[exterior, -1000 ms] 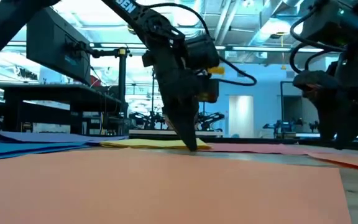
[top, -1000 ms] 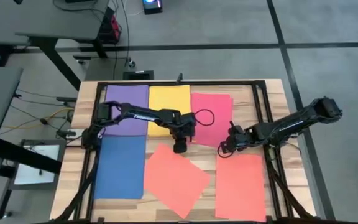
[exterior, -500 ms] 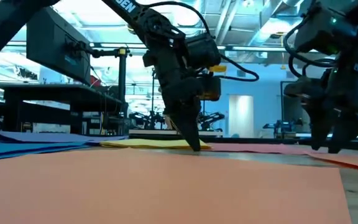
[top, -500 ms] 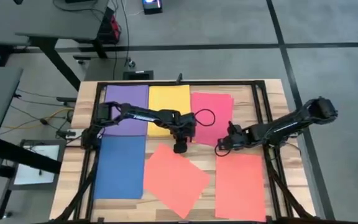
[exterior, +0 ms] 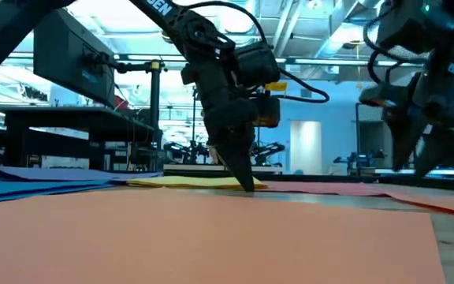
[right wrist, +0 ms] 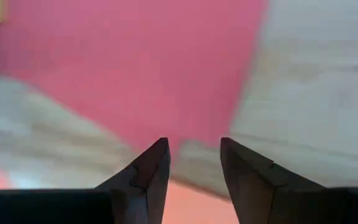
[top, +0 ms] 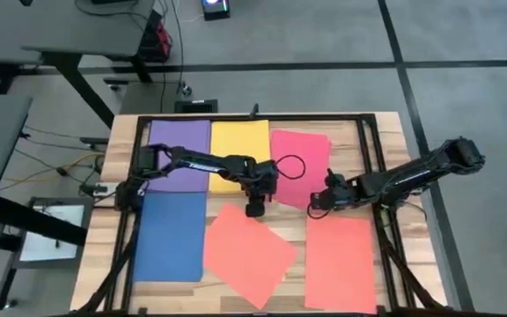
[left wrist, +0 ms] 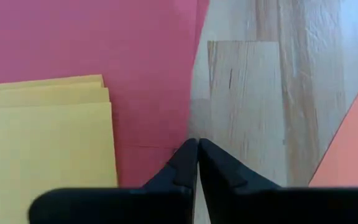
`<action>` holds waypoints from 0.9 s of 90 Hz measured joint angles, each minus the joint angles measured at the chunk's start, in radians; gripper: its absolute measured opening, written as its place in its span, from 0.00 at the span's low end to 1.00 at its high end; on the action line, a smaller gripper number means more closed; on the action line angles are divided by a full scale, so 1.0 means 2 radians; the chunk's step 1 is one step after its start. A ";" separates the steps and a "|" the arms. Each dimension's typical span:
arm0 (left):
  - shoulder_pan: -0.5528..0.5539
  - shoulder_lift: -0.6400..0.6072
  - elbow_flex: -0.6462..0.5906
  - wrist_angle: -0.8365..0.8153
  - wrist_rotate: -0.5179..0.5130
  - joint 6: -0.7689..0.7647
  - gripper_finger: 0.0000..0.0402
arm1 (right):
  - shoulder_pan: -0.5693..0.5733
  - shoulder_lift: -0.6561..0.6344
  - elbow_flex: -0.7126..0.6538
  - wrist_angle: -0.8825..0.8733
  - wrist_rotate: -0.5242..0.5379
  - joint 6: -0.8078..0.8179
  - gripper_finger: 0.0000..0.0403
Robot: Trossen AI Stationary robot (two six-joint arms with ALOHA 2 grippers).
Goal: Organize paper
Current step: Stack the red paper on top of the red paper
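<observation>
Several plain sheets of paper lie flat on the wooden table: purple (top: 180, 143), yellow (top: 239, 155), red-pink (top: 300, 165), blue (top: 171, 236), and two orange-coral, one tilted (top: 249, 254) and one straight (top: 340, 262). My left gripper (top: 254, 210) is shut, its tips (left wrist: 197, 142) down at the red-pink sheet's near left edge. My right gripper (top: 316, 210) is open and hovers just above the red-pink sheet's near right corner (right wrist: 185, 93), clear of it in the low view (exterior: 414, 170). My left gripper presses its shut fingertips (exterior: 247, 187) down at the red-pink sheet's near left edge (left wrist: 182, 127), beside the bare wood. The fingers slant down from above. The sheet lies flat on the table.
A black frame (top: 370, 150) runs around the table top. Bare wood (left wrist: 253, 93) lies between the red-pink sheet and the tilted orange-coral sheet. Desks and equipment stand beyond the table's far and left sides.
My right gripper has moved a little toward the table's left edge, dipped toward the red-pink sheet's near right corner, then risen again, staying open. My left gripper has kept still.
</observation>
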 joint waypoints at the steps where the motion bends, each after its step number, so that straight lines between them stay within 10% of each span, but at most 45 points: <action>1: 0.000 -0.001 0.000 -0.001 0.000 -0.001 0.00 | -0.001 0.000 0.000 -0.004 0.000 -0.001 0.33; 41: 0.014 -0.099 -0.001 -0.091 0.000 -0.092 0.01 | -0.009 0.011 0.000 0.057 0.002 -0.107 0.34; 81: 0.031 -0.131 0.000 -0.151 0.001 -0.139 0.26 | -0.041 0.011 0.000 0.124 0.002 -0.161 0.46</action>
